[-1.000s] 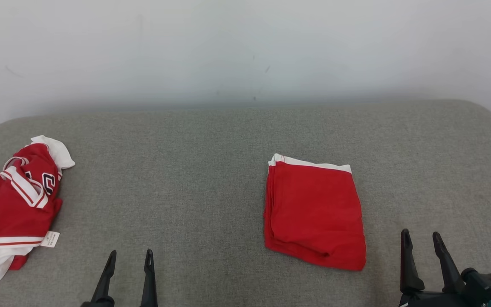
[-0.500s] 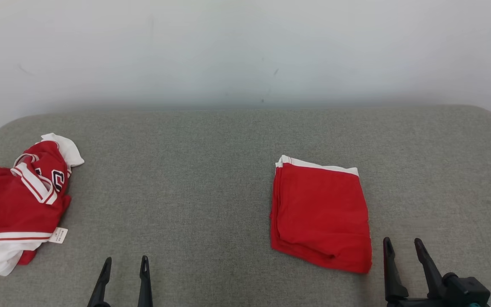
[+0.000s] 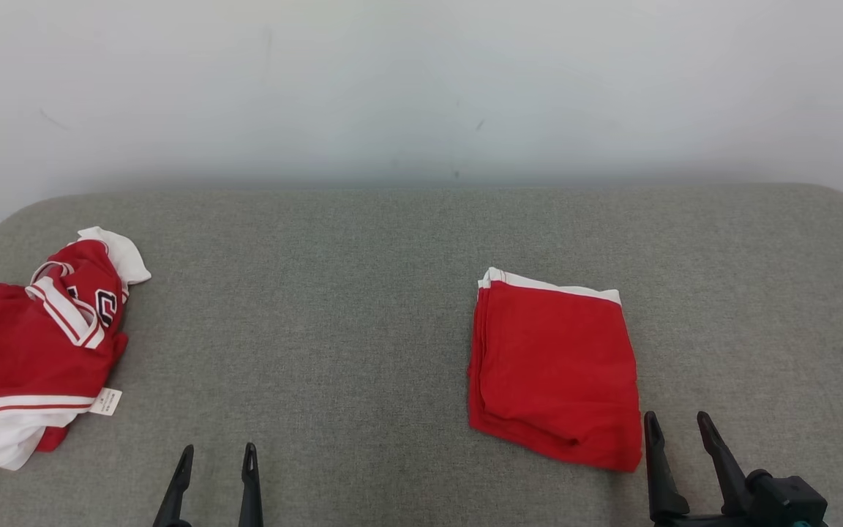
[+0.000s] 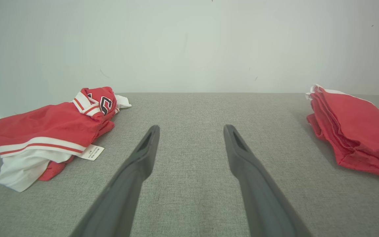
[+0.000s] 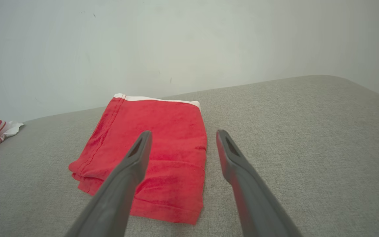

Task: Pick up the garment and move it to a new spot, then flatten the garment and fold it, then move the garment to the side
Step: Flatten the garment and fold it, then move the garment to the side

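On the grey fabric-covered surface [image 3: 334, 293] in front of you, the folded red garment [image 3: 555, 369] lies right of centre. It is a flat, neat rectangle with a white band along its far edge and its stacked layers showing along its left side.

Your right gripper [image 3: 676, 417] sits just beside the garment's near right corner, with its two dark fingers spread wide and nothing between them. In the right wrist view the same gripper [image 5: 184, 133] points over the near part of the folded garment [image 5: 176, 118]. You cannot tell from that view whether the fingers touch the cloth.

Your left gripper [image 3: 218, 448] is at the near edge, left of centre, well apart from both pieces of clothing. Its fingers are also parted and empty, and in the left wrist view they frame bare grey fabric [image 4: 191, 128].

Far to your left, at the end of the surface, a crumpled red-and-white jersey [image 3: 34, 344] lies in a heap. It has striped white trim, a dark letter showing near its top, and a white label [image 3: 105, 401] lying flat on the fabric at its near right side. A plain white wall [image 3: 421, 88] stands behind the surface.
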### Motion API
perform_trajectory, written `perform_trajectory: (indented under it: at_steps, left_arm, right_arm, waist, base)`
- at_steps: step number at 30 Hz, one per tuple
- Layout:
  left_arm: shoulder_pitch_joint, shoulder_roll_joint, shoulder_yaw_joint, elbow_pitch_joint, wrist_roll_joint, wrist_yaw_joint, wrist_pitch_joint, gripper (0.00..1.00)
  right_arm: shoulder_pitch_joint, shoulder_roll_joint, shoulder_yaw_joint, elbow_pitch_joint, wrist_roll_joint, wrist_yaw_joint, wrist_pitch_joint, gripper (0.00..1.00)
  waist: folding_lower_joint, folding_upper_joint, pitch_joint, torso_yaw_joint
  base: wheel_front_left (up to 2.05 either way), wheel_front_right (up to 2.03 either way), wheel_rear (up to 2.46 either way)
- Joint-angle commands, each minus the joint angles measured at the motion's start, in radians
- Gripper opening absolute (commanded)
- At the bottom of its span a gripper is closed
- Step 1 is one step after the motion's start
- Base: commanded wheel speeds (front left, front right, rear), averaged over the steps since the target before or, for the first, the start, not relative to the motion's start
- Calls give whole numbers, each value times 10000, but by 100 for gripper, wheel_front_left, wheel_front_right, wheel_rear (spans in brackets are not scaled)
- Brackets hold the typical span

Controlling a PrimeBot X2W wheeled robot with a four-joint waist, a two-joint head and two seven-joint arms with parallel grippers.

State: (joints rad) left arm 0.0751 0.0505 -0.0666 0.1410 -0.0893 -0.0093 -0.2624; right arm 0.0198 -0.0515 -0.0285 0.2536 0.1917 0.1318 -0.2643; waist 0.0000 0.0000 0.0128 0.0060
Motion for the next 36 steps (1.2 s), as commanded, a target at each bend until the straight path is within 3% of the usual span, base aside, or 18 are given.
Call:
perform_trajectory:
  at_steps: [1, 27, 36]
  left_arm:
    - [46, -4, 0, 21, 134, -12, -23, 100]
    - [63, -4, -44, 162, 589, -26, -23, 100]
    - [-61, -4, -132, 174, 581, -67, -23, 100]
  right_arm:
    - [-6, 20, 25, 35, 40, -24, -11, 100]
    - [-358, 21, 11, 389, -252, -24, -11, 100]
    - [-1851, -323, 59, 2131, -677, -24, -11, 100]
  waist:
    - [0, 0, -6, -5]
    - [0, 0, -1, 73]
    - [0, 0, 156, 183]
  base:
    - [0, 0, 0]
    - [0, 0, 0]
    - [0, 0, 0]
